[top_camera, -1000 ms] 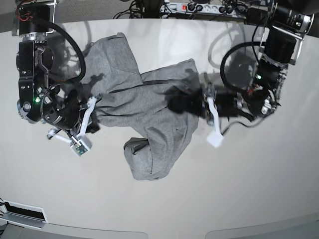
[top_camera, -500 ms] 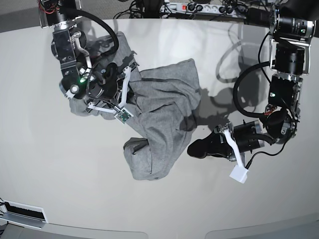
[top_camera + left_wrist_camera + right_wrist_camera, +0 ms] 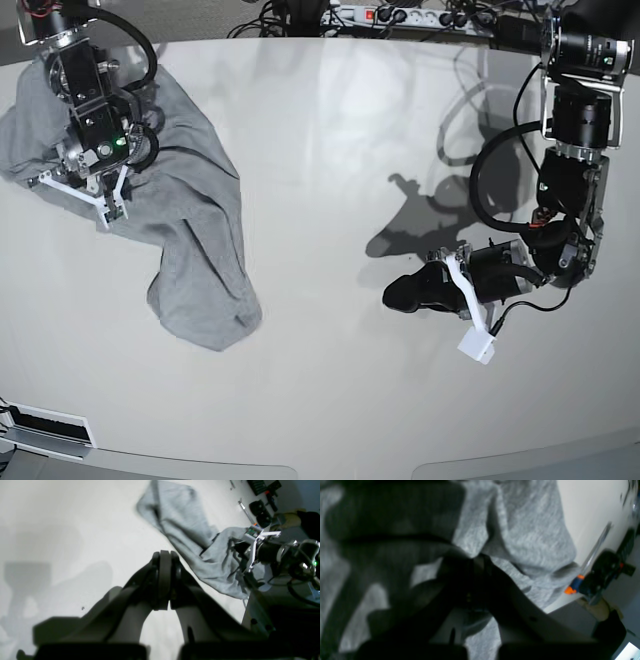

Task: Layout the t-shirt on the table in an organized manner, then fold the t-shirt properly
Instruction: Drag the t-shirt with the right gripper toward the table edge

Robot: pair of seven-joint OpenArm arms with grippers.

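The heather-grey t-shirt (image 3: 190, 230) lies bunched and stretched along the left side of the white table (image 3: 320, 150), with no lettering showing. My right gripper (image 3: 480, 563) is shut on a fold of the t-shirt (image 3: 525, 530); in the base view its wrist (image 3: 100, 140) sits over the shirt's upper left part. My left gripper (image 3: 163, 557) is shut with nothing in it. It hovers well above bare table right of centre (image 3: 392, 295), well apart from the shirt (image 3: 185, 530).
A power strip with cables (image 3: 400, 15) runs along the far table edge. Dark tools (image 3: 260, 507) and an orange-tipped tool (image 3: 573, 586) lie beyond the table edge near the shirt. A black slotted thing with a pale rim sits at the front left corner.
The right arm has swung left and back, dragging the shirt from the table's middle to its far left. The left gripper has left the shirt and drawn off to the right front.
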